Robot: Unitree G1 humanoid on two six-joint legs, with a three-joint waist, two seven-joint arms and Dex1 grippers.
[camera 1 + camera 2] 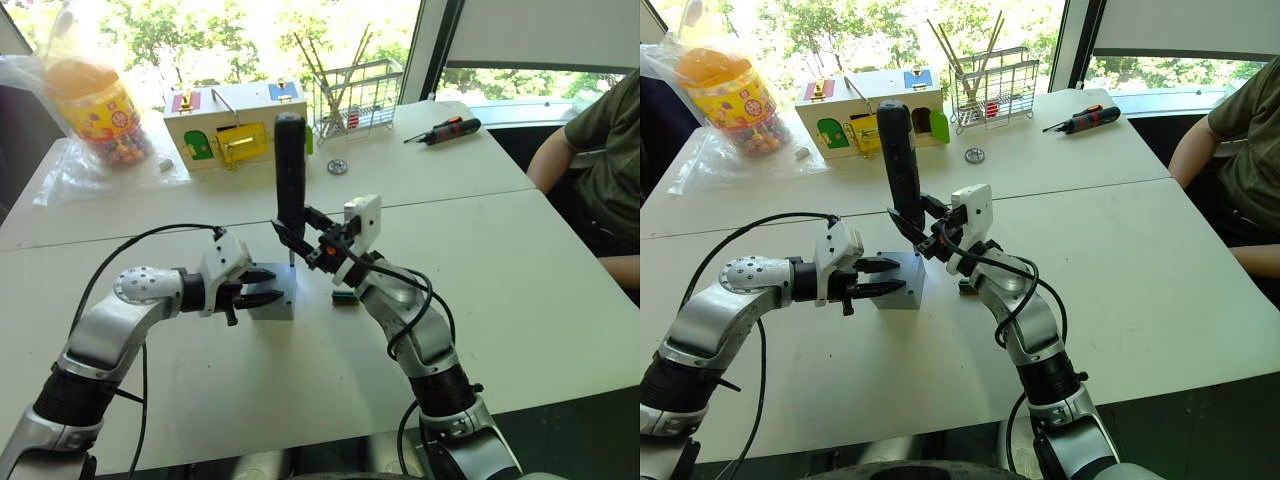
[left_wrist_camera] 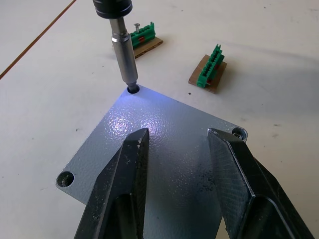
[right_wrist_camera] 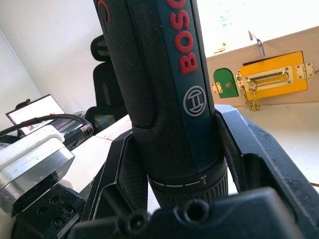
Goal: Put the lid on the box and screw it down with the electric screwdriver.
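The lid (image 2: 164, 164) sits on the box (image 1: 902, 291) at mid-table. The right gripper (image 1: 312, 238) clamps the screwdriver (image 1: 290, 170), bit in a corner hole, probably driving. The left gripper (image 1: 262, 286), open, steadies the box. Next: remaining corners.

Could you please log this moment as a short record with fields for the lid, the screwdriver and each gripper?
lid: lying flat on the box, one corner screw seated
electric screwdriver: upright, bit in a corner hole, light on
right gripper: shut on the screwdriver's body
left gripper: open, fingertips over the lid
nearby: two green terminal blocks on the table
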